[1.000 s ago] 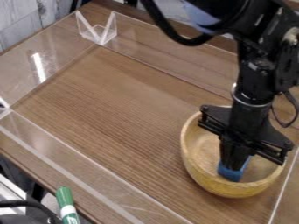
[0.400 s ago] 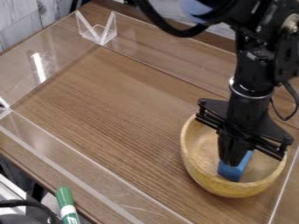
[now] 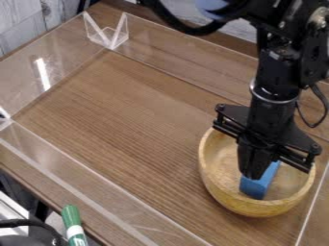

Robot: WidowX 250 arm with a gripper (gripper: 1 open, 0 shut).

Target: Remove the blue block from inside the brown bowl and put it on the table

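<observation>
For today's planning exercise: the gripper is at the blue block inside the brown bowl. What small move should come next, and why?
Probably opening the fingers and lining them up around the block. The gripper is shut but not holding the blue block, whose lower end sits below the brown bowl rim; sliding sideways toward the table now would leave it in the bowl.

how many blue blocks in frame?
1. The blue block is inside the brown bowl, near right of the table, not held by the gripper. The arm covers part of the bowl's interior, so another could be hidden.
</observation>
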